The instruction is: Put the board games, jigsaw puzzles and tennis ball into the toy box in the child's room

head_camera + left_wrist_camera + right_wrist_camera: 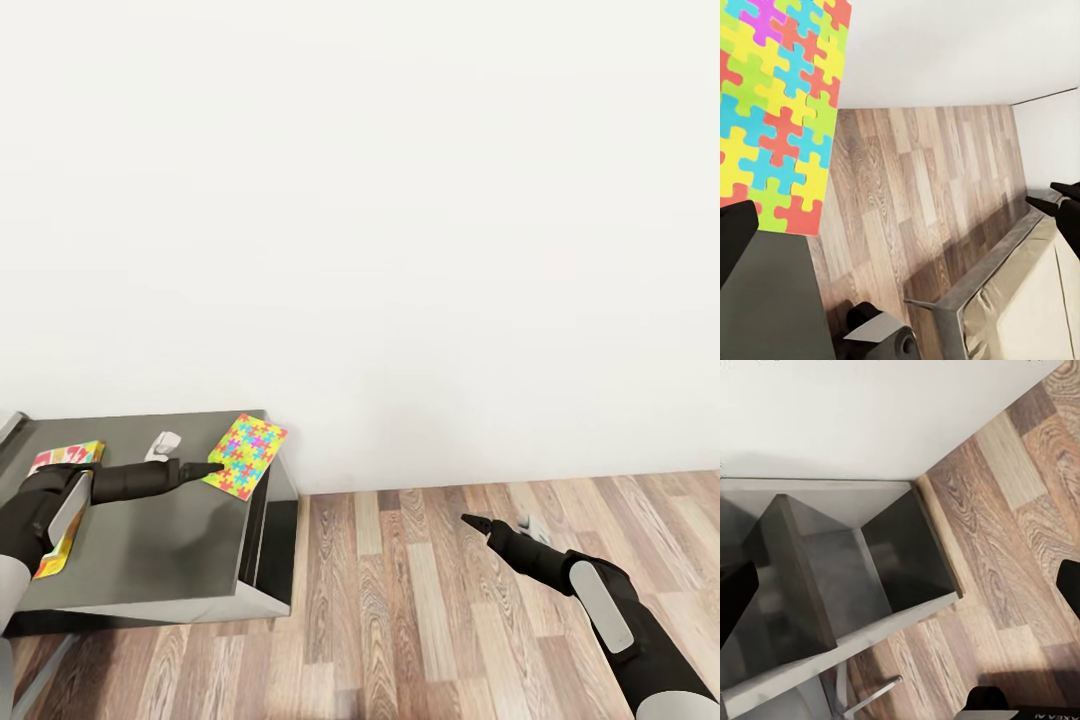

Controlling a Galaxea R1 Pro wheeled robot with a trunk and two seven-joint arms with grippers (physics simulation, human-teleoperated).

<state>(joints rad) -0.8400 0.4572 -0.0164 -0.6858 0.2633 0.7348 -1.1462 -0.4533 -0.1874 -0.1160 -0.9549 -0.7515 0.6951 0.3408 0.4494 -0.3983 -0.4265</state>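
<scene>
One flat jigsaw puzzle (246, 455) looks light, stiff, slippery; its overhanging edge suits the left pincer (210, 469), fingers apparently apart.

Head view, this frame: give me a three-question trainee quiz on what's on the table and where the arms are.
1. True or false: the left gripper reaches over the grey table toward the jigsaw puzzle.
2. Where does the colourful jigsaw puzzle lie? A) middle of the table B) at the table's far corner nearest the wooden floor C) on the floor
3. Fill in: the right gripper hangs above the ____.

Key: 1 true; 2 B; 3 floor. The left jaws' tips reach the puzzle's near edge; whether they grip it cannot be told.
</scene>
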